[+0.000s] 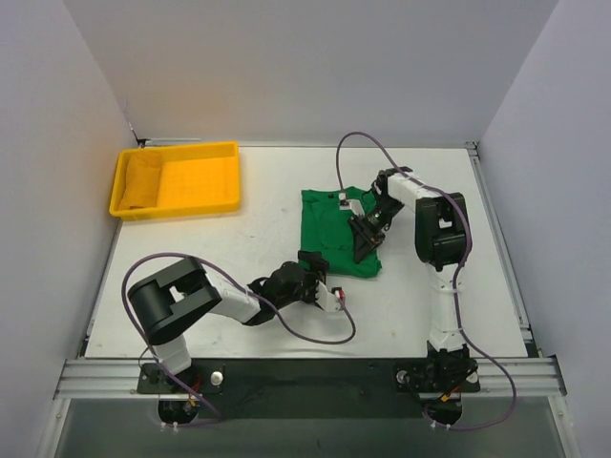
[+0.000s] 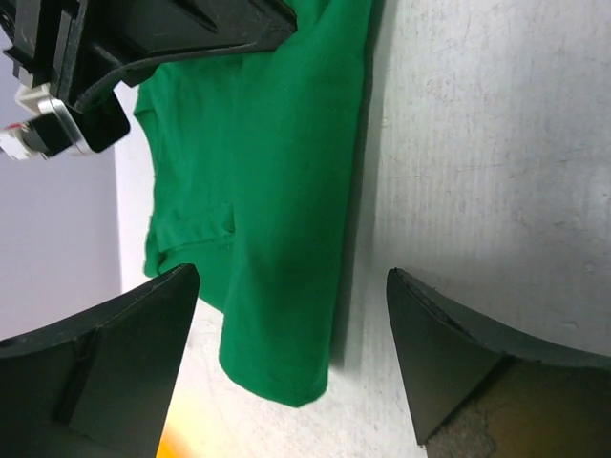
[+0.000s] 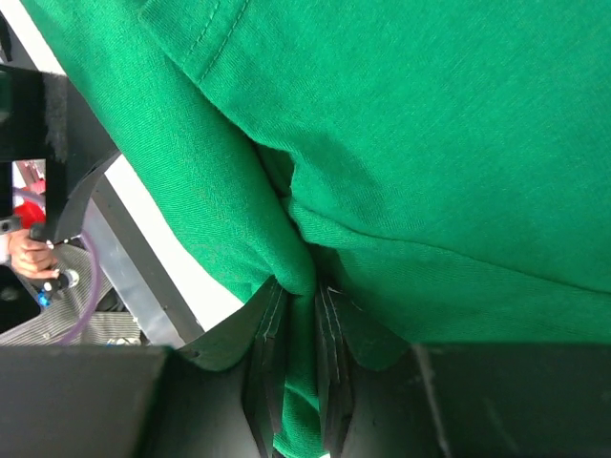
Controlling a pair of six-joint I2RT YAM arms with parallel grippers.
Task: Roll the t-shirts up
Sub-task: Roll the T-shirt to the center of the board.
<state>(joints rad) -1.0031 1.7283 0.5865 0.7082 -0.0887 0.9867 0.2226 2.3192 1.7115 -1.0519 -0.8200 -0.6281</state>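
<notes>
**Right jaws pinched on the shirt, left jaws wide around its near edge**

Closest to me, the left gripper (image 1: 319, 286) lies low over the flat white table (image 1: 239, 239), right of its own base and toward the middle. Its jaws stand spread wide with the shirt's near edge between the pads, not yet gripped. From its wrist camera I see bare tabletop on one side and the near corner of the cloth between the fingertips. Whether a finger brushes the hem I cannot tell.

Just beyond it is the plain, soft-fabric green t-shirt (image 1: 329, 229), lying mid-table, slightly right of centre. It is folded into a rough rectangle, with its near edge reaching into the left gripper's open jaws.

The right gripper (image 3: 296, 382) is down on the shirt's near-right part. Its jaws are nearly closed and clamp a raised ridge of the green fabric (the wrist view shows the cloth gathered into a crease running straight in between the two pads). The rest of the shirt lies flat around it.

At the far left, well apart from the shirt, a rectangular yellow plastic tray (image 1: 177, 149) rests on the table.
</notes>
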